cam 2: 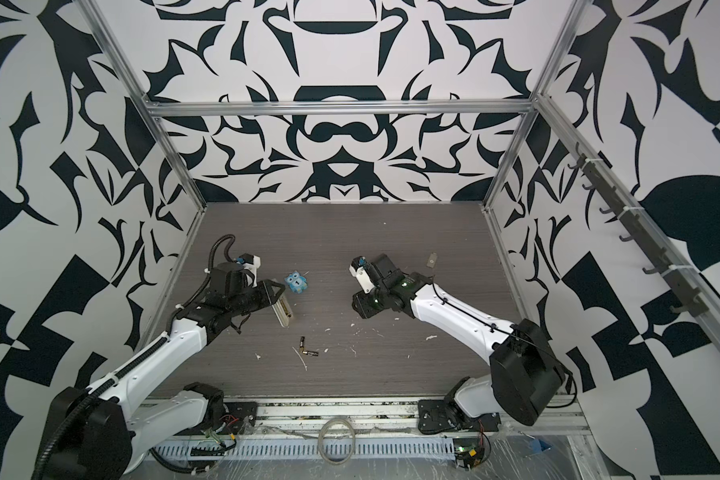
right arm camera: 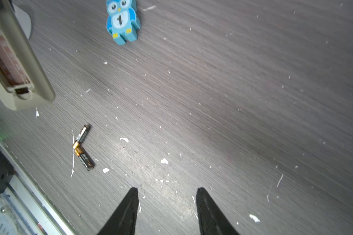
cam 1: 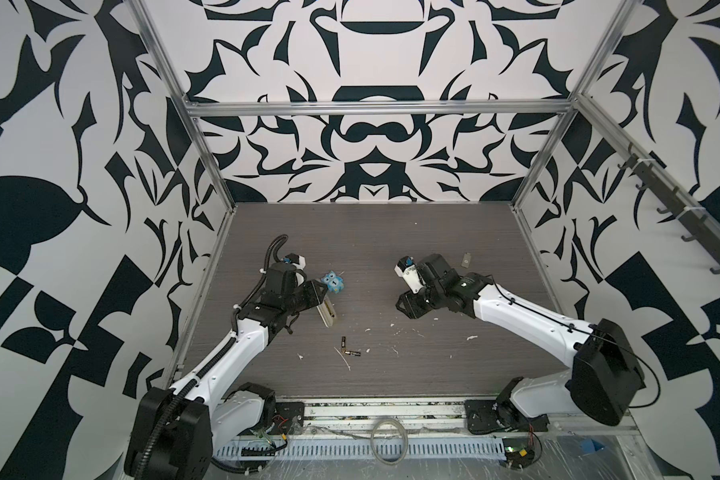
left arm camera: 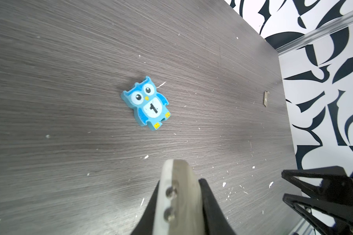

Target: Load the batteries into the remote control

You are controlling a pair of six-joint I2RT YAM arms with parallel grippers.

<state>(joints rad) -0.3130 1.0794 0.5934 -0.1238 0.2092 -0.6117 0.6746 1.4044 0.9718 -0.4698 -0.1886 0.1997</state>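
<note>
I hold the remote control (right arm camera: 18, 67) clamped in the left gripper (cam 1: 316, 296), bay exposed for loading, while the right gripper (right arm camera: 167, 195) hangs parted and empty near the 2 batteries (right arm camera: 82, 134), which touch end to end on the desk (right arm camera: 232, 101).

Robotics lab test cell: an aluminium frame (cam 1: 375, 109) and black-and-white patterned wall panels (cam 1: 375, 166) enclose a grey wood-grain table (cam 1: 391, 241).

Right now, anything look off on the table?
White scraps litter the table, some beside the batteries. The grey cover plate lies off toward the right rear, well apart from the remote control. A blue owl figure also sits there, unrelated to the job.
</note>
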